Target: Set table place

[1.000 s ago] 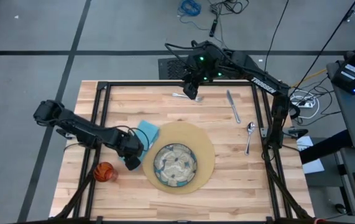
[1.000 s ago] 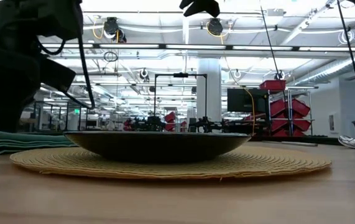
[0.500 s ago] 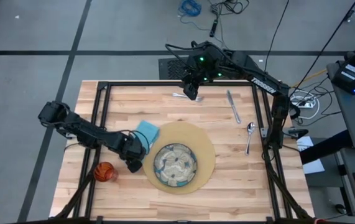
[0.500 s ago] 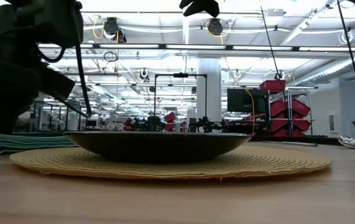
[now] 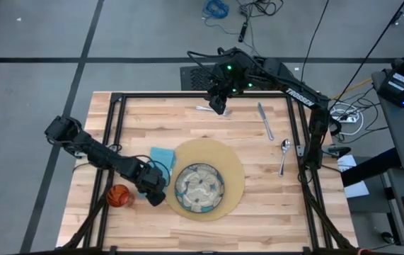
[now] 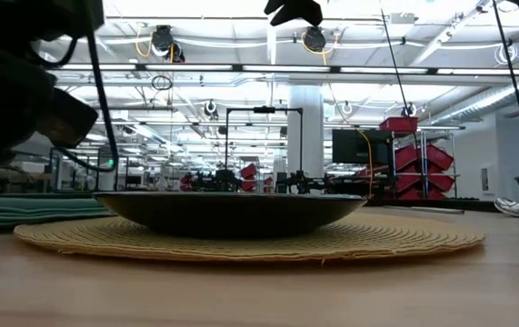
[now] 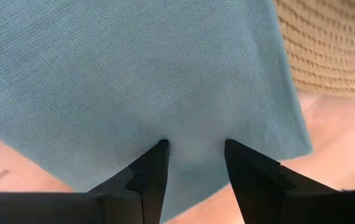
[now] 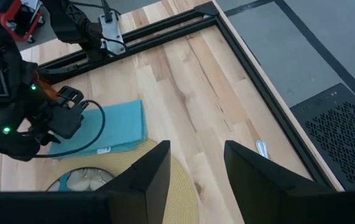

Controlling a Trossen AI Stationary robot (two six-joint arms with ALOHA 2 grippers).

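My left hand presses its parted fingers onto the soft light-blue woven cloth napkin.
The napkin lies flat on the pale plank surface, touching the round tan ribbed mat; my right hand hovers with fingers apart near the silver fork.

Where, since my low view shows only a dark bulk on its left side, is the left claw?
Observer: The left claw sits low over the near end of the napkin, between the cup and the plate.
Operator: Is it gripping the cloth?
Observer: Its wrist view shows the fingers apart, tips pressed onto the cloth; I see nothing pinched between them.
Operator: And the right claw?
Observer: The right claw hangs open above the fork, near the far edge of the table.
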